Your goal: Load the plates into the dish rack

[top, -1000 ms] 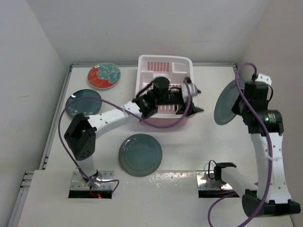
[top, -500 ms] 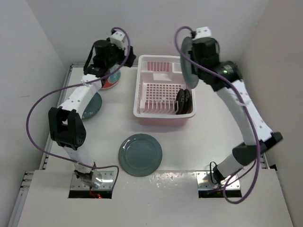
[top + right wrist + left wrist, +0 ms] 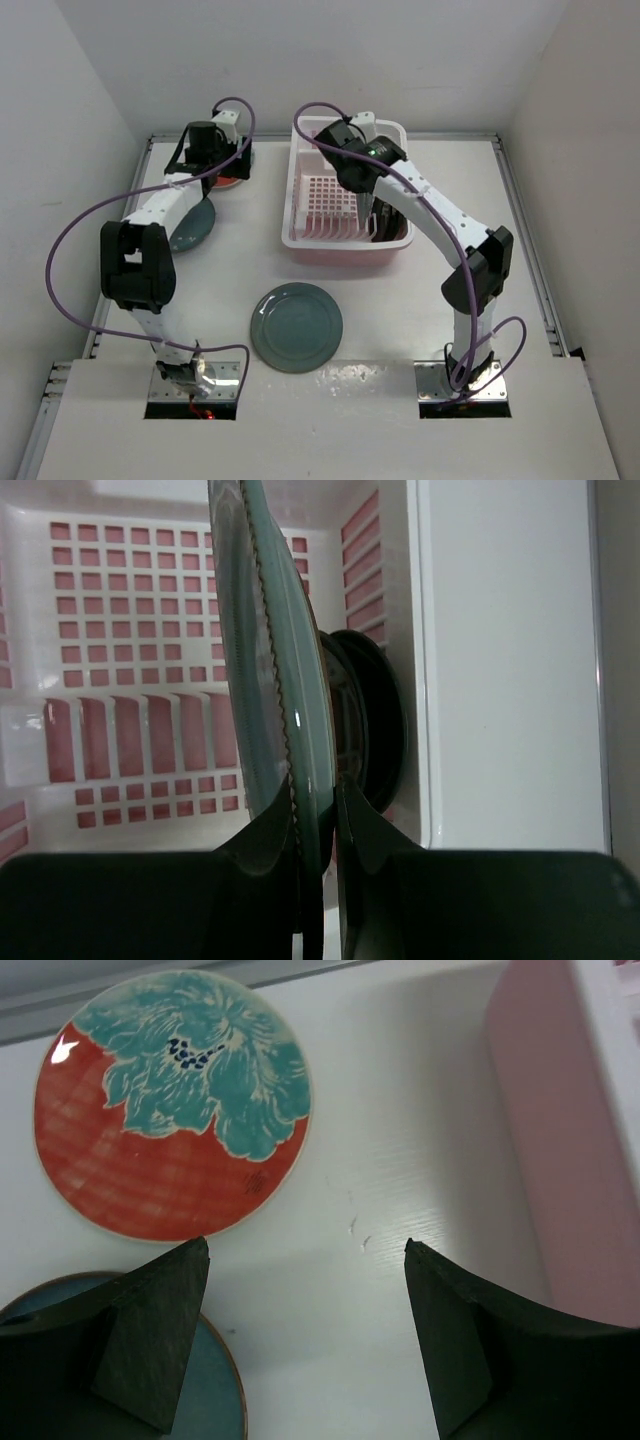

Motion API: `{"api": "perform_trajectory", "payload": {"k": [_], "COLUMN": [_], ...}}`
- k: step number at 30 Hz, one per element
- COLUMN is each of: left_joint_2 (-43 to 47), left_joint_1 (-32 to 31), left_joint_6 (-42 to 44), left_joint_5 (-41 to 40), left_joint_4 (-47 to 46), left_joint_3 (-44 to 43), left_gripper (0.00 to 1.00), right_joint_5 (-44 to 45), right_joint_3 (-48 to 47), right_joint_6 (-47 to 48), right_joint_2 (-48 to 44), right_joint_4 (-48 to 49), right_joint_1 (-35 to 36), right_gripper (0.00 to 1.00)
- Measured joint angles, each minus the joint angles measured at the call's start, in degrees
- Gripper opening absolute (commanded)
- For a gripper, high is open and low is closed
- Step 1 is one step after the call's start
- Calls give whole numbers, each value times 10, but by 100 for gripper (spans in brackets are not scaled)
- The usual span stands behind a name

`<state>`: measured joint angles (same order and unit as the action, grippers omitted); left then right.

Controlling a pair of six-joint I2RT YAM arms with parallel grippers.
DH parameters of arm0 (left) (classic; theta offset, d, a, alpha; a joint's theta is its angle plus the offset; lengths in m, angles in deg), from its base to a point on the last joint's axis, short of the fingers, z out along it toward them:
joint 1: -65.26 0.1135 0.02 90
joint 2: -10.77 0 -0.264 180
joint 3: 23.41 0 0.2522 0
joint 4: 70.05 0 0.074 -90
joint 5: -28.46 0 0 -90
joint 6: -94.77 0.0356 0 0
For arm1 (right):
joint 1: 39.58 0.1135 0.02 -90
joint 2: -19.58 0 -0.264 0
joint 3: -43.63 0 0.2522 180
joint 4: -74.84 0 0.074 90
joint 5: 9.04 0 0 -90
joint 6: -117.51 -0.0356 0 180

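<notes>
two arms: both reach to the far half of the table (image 3: 420, 300).
left arm: stretched along the left side, wrist at the far-left corner, camera facing down.
left gripper (image 3: 305, 1260): fingers wide apart, nothing between them, above bare table.
left wrist view only: red plate (image 3: 170, 1100) flat on the table, pale blue flower pattern on it; darker teal plate (image 3: 220, 1390) partly under the left finger; pink side of the dish rack (image 3: 570, 1140) at the right edge.
right arm: elbow out to the right, forearm angled in over the rack.
right gripper (image 3: 318, 815): clamped on the rim of a grey-teal plate (image 3: 270, 680), held on edge inside the rack.
right wrist view only: two small black plates (image 3: 390, 730) on edge just behind the held plate, by the rack's right wall; contact with the grid floor cannot be told.
top view only: second grey-teal plate (image 3: 296, 327) flat on the table, near side of the rack.
</notes>
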<state>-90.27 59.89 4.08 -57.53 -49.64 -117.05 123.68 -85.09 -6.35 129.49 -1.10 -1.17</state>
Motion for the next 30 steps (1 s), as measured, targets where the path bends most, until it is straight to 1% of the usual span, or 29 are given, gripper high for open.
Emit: {"api": "perform_trajectory", "payload": {"k": [5, 9, 12, 14, 16, 25, 30], "left_joint_2": [0, 0, 0, 0, 0, 0, 0], "left_joint_1": [20, 33, 40, 43, 44, 44, 43], "left_joint_6": [0, 0, 0, 0, 0, -1, 0], "left_joint_5": [11, 27, 35, 39, 43, 58, 59], "left_joint_4": [-8, -25, -36, -44, -46, -46, -46], "left_joint_3": [6, 6, 7, 10, 16, 34, 34], "left_gripper": [83, 83, 82, 82, 82, 82, 82], "right_joint_5": [58, 82, 71, 50, 22, 4, 20], "right_joint_3": [30, 53, 120, 171, 197, 199, 199], "right_joint_6": [-40, -54, -47, -39, -34, -9, -45], "right_joint_2": [3, 1, -14, -27, -34, -37, -37], "right_joint_4": [-12, 1, 49, 81, 107, 124, 102], "right_joint_1": [23, 22, 6, -8, -19, -29, -18], "right_gripper": [0, 0, 0, 0, 0, 0, 0]}}
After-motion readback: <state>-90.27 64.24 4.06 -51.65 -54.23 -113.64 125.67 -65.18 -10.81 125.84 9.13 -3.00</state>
